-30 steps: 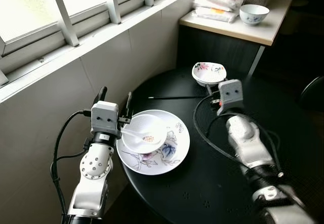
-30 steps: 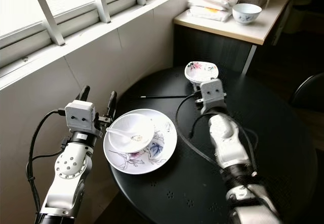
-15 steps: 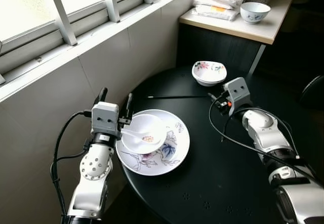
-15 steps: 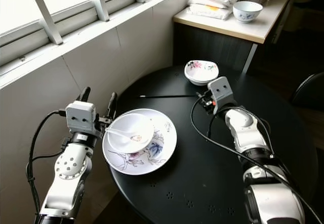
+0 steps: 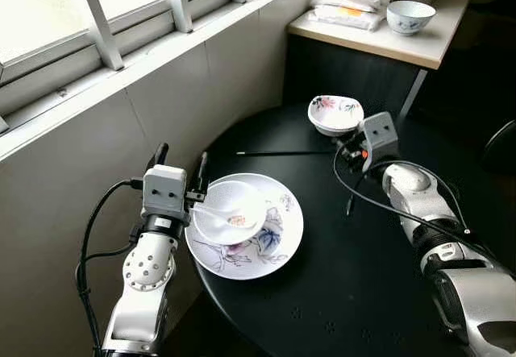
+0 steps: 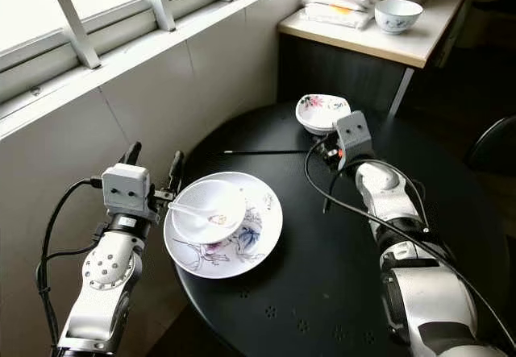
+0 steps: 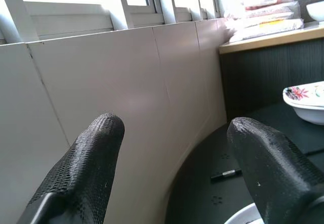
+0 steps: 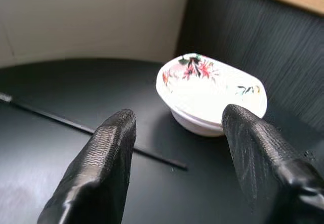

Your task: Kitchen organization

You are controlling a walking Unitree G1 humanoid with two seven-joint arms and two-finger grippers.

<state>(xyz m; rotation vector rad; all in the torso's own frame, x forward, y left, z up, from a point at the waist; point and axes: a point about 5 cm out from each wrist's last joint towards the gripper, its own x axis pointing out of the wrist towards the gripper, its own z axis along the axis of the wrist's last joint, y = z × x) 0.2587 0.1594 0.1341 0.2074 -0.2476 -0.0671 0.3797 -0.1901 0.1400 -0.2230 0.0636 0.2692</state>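
We've got the right gripper (image 8: 177, 148) lined up, fingers spread wide, the floral bowl (image 8: 212, 95) just ahead of the fingertips and a black chopstick (image 8: 91, 129) lying across between them. We should ease forward so one finger clears the rim, then close. The left gripper (image 7: 177, 158) hovers spread by the plate (image 5: 278, 240).

Round black table (image 5: 363, 268); large white plate with blue-pink floral print (image 5: 274, 248); small white bowl with red-green flowers (image 8: 215, 95); thin black chopstick (image 5: 282, 154).
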